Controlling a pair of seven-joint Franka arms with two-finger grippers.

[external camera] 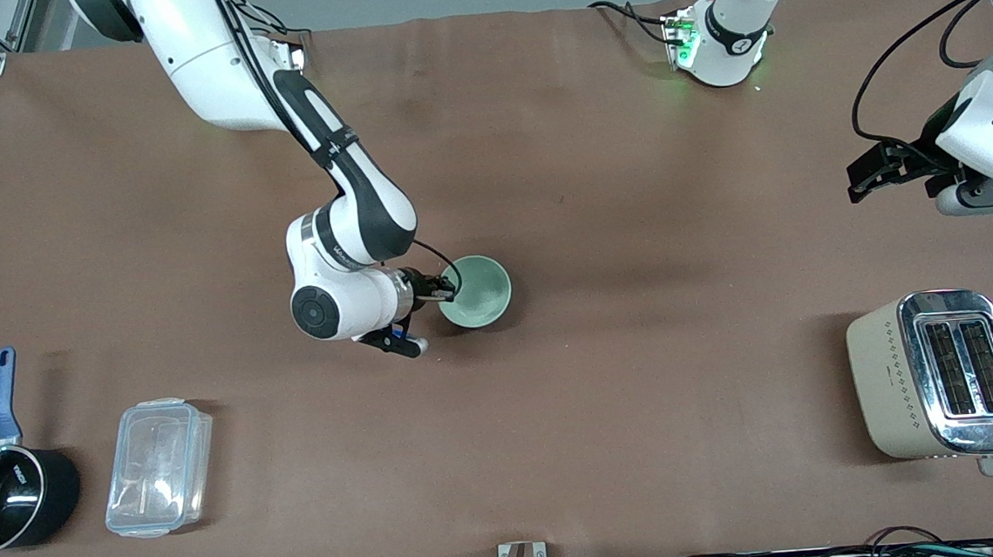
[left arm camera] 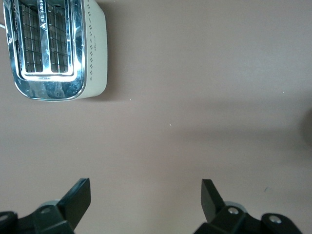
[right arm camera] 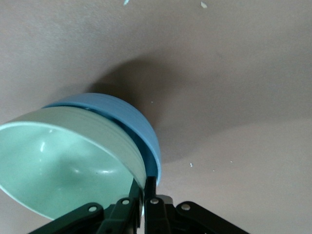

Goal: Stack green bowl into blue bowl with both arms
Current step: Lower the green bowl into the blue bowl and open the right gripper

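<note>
The green bowl (external camera: 478, 293) sits at the middle of the table. In the right wrist view the green bowl (right arm camera: 63, 165) lies tilted inside the blue bowl (right arm camera: 126, 119), whose sky-blue wall shows around and under it. The blue bowl is hidden under the green one in the front view. My right gripper (external camera: 449, 289) is shut on the green bowl's rim at the side toward the right arm's end, also seen in the right wrist view (right arm camera: 144, 187). My left gripper (external camera: 863, 177) waits open and empty, up over bare table at the left arm's end (left arm camera: 146, 195).
A beige and chrome toaster (external camera: 940, 374) stands near the front edge at the left arm's end, also in the left wrist view (left arm camera: 53, 48). A black saucepan with a blue handle (external camera: 5, 496) and a clear plastic container (external camera: 158, 466) sit at the right arm's end.
</note>
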